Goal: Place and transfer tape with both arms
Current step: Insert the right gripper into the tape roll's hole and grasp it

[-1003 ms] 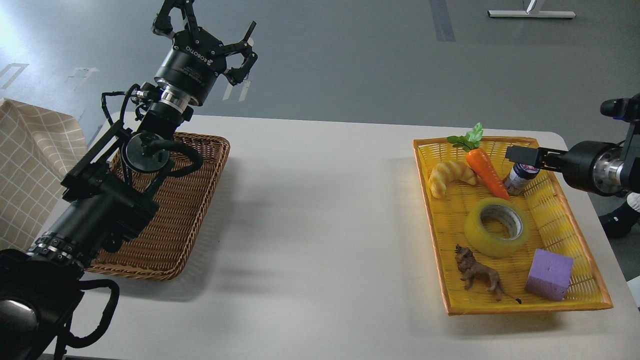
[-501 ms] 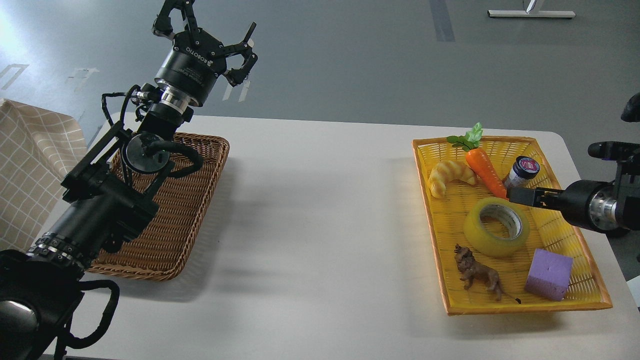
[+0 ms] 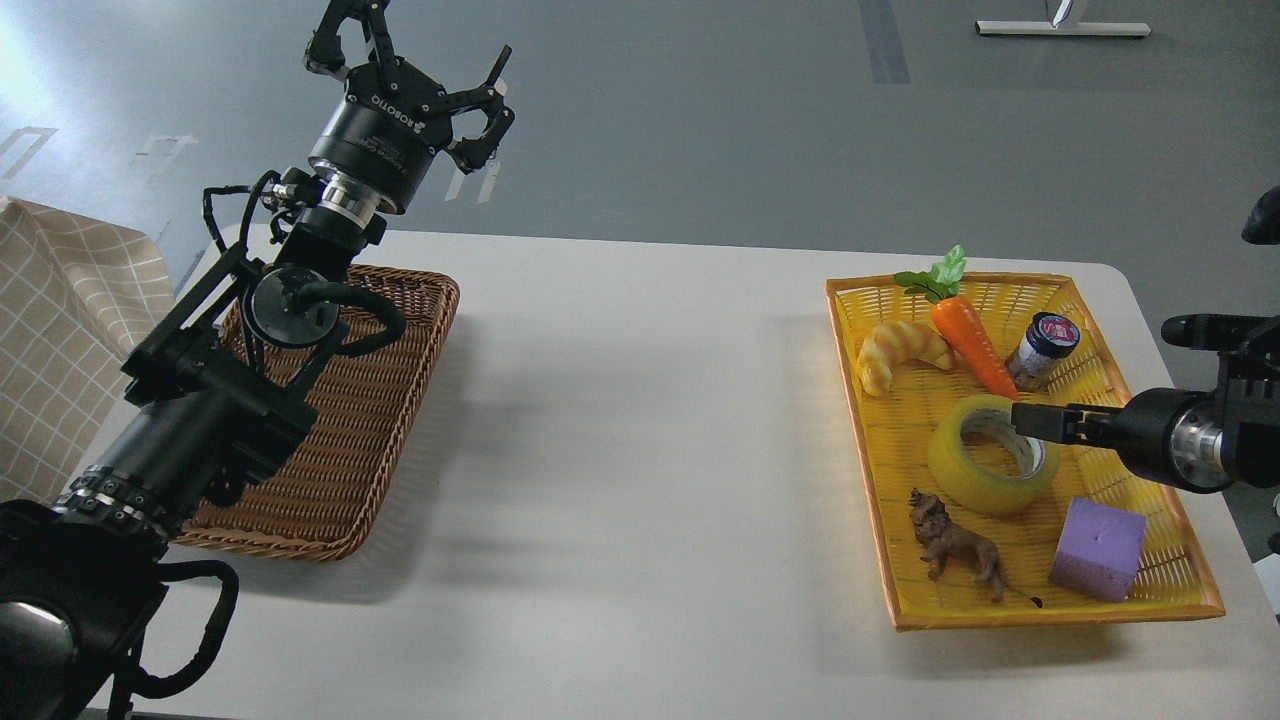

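Note:
The tape [image 3: 958, 478], a wide yellow roll with a grey-white core, lies flat in the yellow tray [image 3: 1000, 608] on the right of the table. My right gripper [image 3: 1040, 422] comes in from the right and is seen edge-on. Its tip is over the tape's right rim; I cannot tell whether it touches or whether its fingers are apart. My left gripper [image 3: 420, 55] is raised high above the far left table edge, beyond the brown wicker basket [image 3: 380, 430]. Its fingers are spread open and hold nothing.
The yellow tray also holds a croissant [image 3: 900, 352], a toy carrot [image 3: 968, 345], a small dark-lidded jar [image 3: 1040, 348], a brown lion figurine [image 3: 955, 545] and a purple foam cube [image 3: 1097, 548]. A checked cloth [image 3: 60, 320] hangs at the far left.
My right gripper has moved from over the jar down and toward me to the tape's right rim. The left arm has stayed still.

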